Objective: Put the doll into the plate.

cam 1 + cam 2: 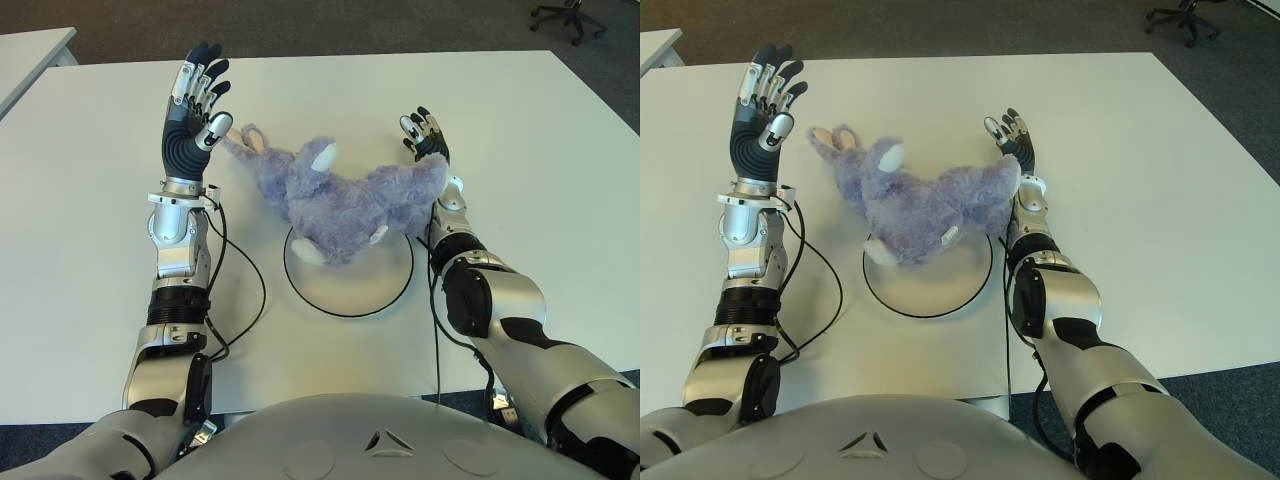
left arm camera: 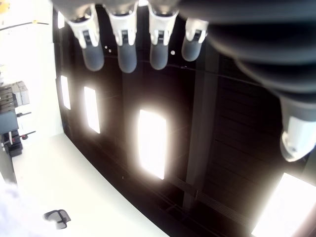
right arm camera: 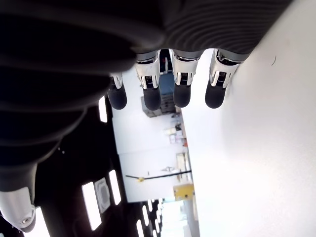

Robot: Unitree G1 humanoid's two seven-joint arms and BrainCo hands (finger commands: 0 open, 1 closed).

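Doll [image 1: 335,205] first: a fuzzy lilac plush, sprawled between the two hands with its lower body over the far rim of the plate [image 1: 350,290] and its long ears trailing off onto the table [image 1: 90,200]. Starting on the left, the left hand [image 1: 193,115] is raised with its palm facing the doll, fingers [image 2: 127,47] stretched straight and spread, thumb out to the side, nothing in it. The doll's ears reach out just beside that thumb; I cannot tell whether they touch. Moving across, the plush's bulk lies partly on the plate, white paw pads showing, one end leaning toward the right hand. The white round plate with its dark rim sits nearer the robot than both hands, mostly bare on its near half. Over on the right, the right hand [image 1: 425,135] stands palm toward the doll, fingers [image 3: 180,86] straight and apart, gripping nothing. The doll's fluffy end lies by its wrist.
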